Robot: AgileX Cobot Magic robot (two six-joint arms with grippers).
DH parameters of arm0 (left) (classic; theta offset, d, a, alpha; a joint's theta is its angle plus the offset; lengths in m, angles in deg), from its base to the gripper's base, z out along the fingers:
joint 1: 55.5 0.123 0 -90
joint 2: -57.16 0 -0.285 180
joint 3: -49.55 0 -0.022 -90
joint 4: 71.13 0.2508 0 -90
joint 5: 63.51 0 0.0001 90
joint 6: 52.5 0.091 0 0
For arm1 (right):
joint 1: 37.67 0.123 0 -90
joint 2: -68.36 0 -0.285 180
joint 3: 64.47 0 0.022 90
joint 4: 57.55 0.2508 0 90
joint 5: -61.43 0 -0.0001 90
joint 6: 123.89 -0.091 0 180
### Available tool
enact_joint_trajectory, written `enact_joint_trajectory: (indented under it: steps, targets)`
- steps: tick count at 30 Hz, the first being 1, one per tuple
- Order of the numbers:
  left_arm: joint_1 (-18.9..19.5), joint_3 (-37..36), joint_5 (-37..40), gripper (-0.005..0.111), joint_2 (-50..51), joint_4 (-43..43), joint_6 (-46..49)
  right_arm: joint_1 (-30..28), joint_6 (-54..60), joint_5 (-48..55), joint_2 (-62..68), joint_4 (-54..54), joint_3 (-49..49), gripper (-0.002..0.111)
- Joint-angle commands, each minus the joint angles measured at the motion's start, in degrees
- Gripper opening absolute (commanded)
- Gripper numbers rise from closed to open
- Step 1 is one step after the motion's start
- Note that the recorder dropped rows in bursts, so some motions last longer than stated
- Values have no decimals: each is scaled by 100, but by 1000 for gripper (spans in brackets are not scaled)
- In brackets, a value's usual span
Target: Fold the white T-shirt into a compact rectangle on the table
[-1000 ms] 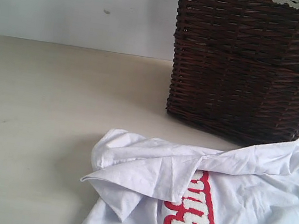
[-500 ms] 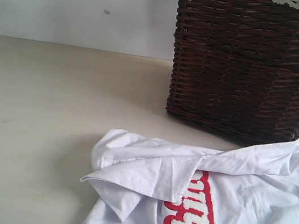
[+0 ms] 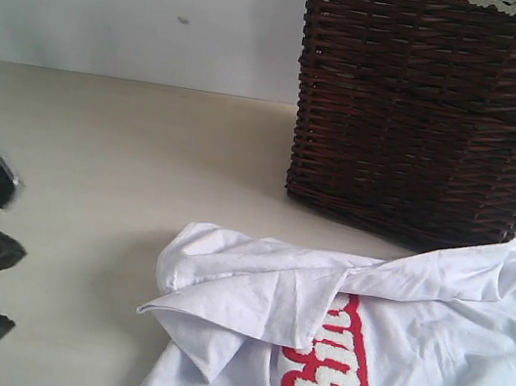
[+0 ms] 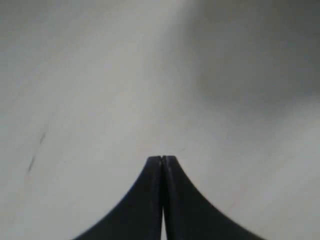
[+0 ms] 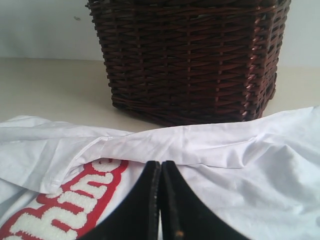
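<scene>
left gripper (image 4: 162, 160): jaws pressed together, empty, over bare table (image 3: 97, 146), left | right gripper (image 5: 160, 165): jaws together, empty, over white T-shirt (image 3: 435, 322) | white T-shirt: rumpled, near right, just beside wicker basket (image 3: 430, 113)

Single text: fuzzy white script lettering (image 3: 334, 379) with red outline, on the white T-shirt (image 3: 454, 325), lower middle of exterior frame, running up the cloth. Reads "Chi", following letters unclear, far end hidden under a fold. Right wrist view, lower left: same lettering (image 5: 60, 207), "hin" legible, rest cropped
</scene>
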Motion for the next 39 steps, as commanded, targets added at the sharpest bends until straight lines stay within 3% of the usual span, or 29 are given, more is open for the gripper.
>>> enact_joint_trajectory:
  steps: [1,4,6,14,16,20,23,31,39]
  targets:
    - [-1226,227,-636,0,-152,114,90,-29,30,-29,-37,0,-26,0]
    - [-1854,281,-1256,0,-281,319,90,-29,30,-29,-37,0,-26,0]
    - [-2040,281,-1576,0,-292,392,77,-29,30,-29,-37,0,-26,0]
    - [-2033,281,-2033,3,364,392,43,-29,30,-29,-37,0,-26,0]
    - [-2042,281,-2108,12,496,483,-75,-29,30,-29,-37,0,-26,0]
    - [-2042,281,-1876,44,784,1150,-894,-29,30,-29,-37,0,-26,0]
    - [-2042,281,-1911,55,1013,1637,-1026,-29,30,-29,-37,0,-26,0]
    - [-2042,281,-2308,55,1533,2680,-1014,-29,30,-29,-37,0,-26,0]
    - [-2029,290,-2511,55,1657,2698,-754,-29,30,-29,-37,0,-26,0]
